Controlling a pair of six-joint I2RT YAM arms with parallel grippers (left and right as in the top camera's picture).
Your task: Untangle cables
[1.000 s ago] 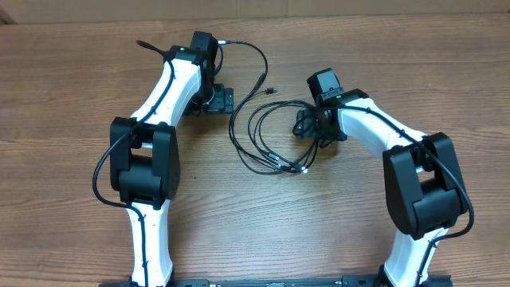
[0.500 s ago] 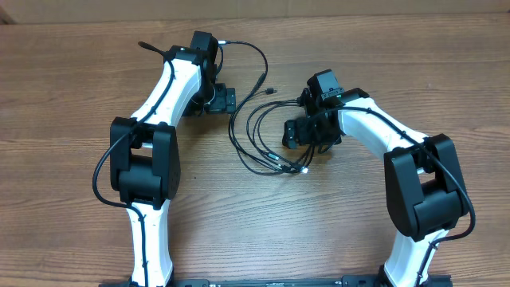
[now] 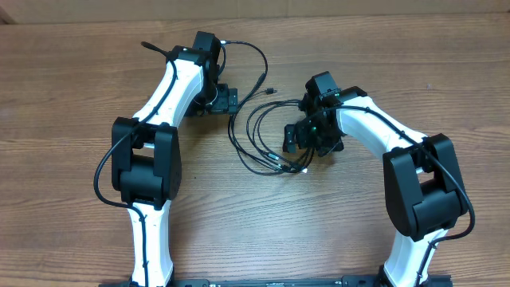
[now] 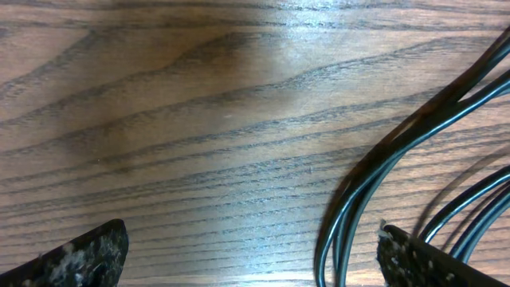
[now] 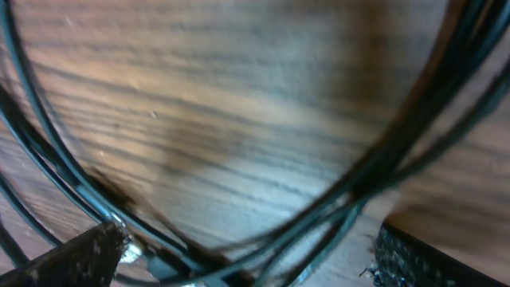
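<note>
Looking down from overhead, you see the cables [image 3: 275,163] lying in loose, overlapping loops on the wooden table [image 3: 72,88], between your two arms. Your left gripper [image 3: 225,100] sits at the loops' far-left edge, jaws wide, holding nothing. Your right gripper [image 3: 309,140] hovers over their right side, jaws also wide, with strands crossing between its fingertips [image 5: 88,255], ungripped.

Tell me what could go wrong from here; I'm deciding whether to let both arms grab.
The open right gripper sits over several crossing strands of the cables; closing may pinch more than one and tighten the tangle.
Strands run bunched beside the open left gripper, so it may catch them all.
The plug tips lie among the loops and could snag when pulled.
</note>
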